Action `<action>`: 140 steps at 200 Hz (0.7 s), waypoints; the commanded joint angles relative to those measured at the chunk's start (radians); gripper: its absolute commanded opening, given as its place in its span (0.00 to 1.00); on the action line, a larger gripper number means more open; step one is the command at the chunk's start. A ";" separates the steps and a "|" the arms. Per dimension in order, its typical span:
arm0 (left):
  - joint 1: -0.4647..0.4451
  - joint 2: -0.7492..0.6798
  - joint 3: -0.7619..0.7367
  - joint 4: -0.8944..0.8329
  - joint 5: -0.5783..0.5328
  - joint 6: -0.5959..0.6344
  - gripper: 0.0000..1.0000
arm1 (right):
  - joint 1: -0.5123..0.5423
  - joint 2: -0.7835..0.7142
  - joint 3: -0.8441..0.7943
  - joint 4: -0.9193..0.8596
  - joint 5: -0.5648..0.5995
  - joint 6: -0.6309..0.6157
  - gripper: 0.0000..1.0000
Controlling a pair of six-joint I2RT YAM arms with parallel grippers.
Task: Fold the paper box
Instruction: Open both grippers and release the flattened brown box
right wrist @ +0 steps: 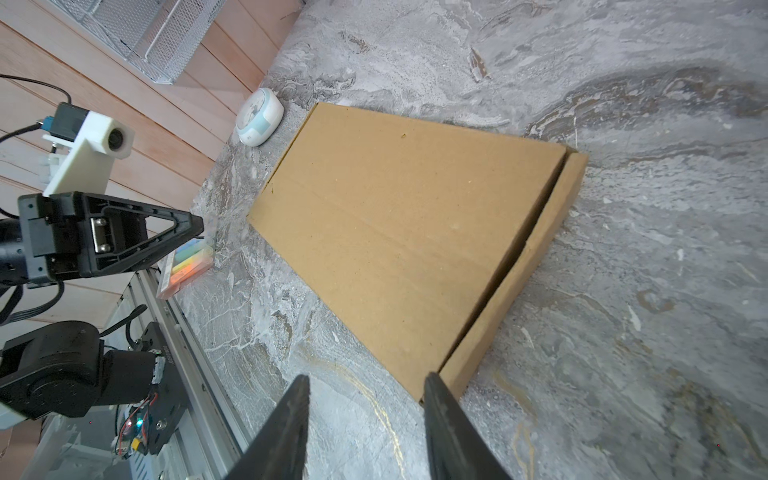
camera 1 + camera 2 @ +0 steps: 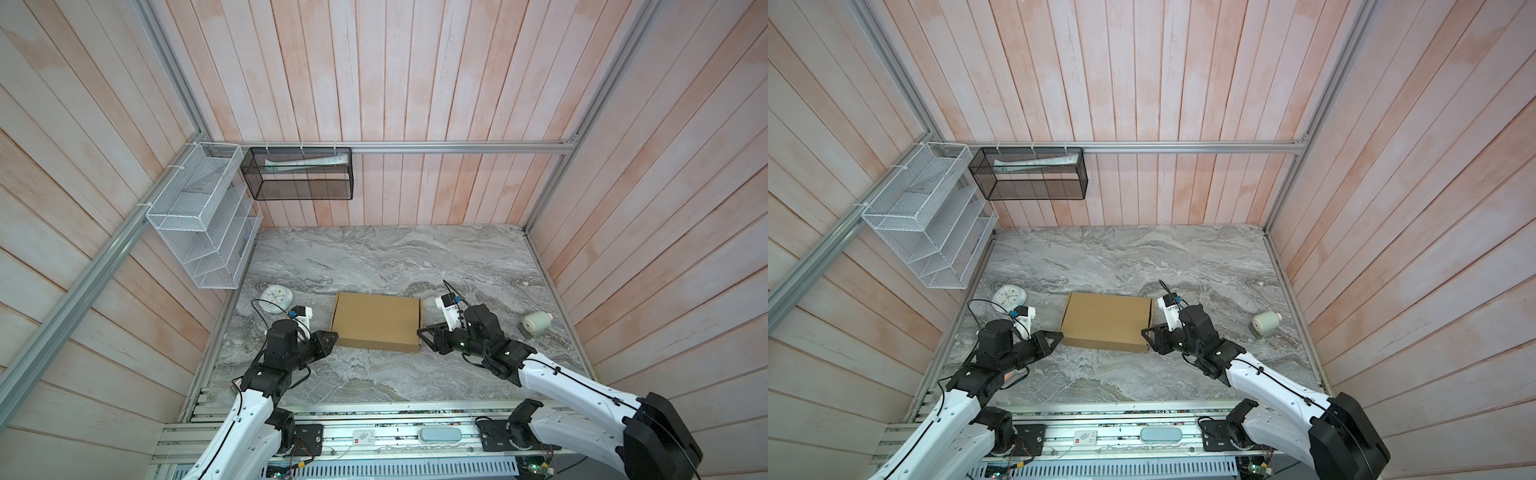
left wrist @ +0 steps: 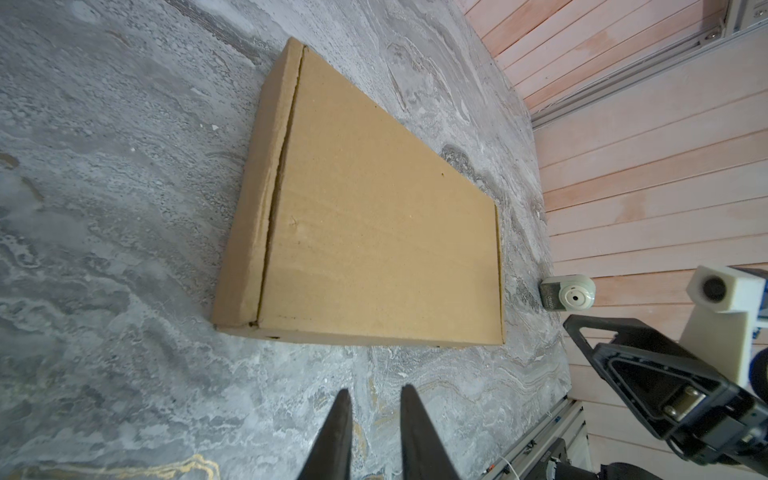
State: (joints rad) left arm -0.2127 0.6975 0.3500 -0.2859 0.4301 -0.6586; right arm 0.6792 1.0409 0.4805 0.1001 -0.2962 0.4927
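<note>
The paper box [image 2: 376, 322] [image 2: 1106, 326] lies shut and flat in the middle of the marble table, a shallow brown cardboard mailer. In the wrist views the paper box [image 3: 374, 216] [image 1: 407, 232] shows its lid down, with a thin seam along one short side. My left gripper [image 2: 332, 338] [image 3: 374, 390] hovers just off the box's near left corner, jaws a little apart and empty. Just off the near right corner is my right gripper [image 2: 419, 332] [image 1: 368, 376], open wider and holding nothing; one fingertip [image 1: 434, 380] is close to the corner.
A round white clock [image 2: 276, 299] lies left of the box by the wall. A pale roll [image 2: 536, 324] lies at the right. A white wire rack [image 2: 199, 216] and a black mesh basket [image 2: 297, 172] hang on the walls. A pack of coloured sticks [image 1: 187, 266] lies by the front rail.
</note>
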 commanded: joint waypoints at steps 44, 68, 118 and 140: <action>-0.002 0.017 0.064 -0.042 -0.006 0.017 0.48 | 0.005 -0.018 0.028 0.028 0.077 -0.026 0.50; -0.002 0.009 0.098 -0.065 -0.037 0.015 0.59 | 0.005 -0.019 0.023 0.052 0.120 -0.037 0.55; -0.002 0.013 0.181 -0.065 -0.094 0.013 0.91 | 0.003 -0.055 -0.046 0.183 0.216 -0.094 0.68; -0.002 0.013 0.237 -0.123 -0.156 0.046 1.00 | 0.003 -0.062 -0.100 0.265 0.308 -0.094 0.83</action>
State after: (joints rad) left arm -0.2127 0.7132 0.5179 -0.3618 0.3511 -0.6529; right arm 0.6792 0.9905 0.4377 0.2462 -0.1040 0.4248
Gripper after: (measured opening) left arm 0.989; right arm 0.778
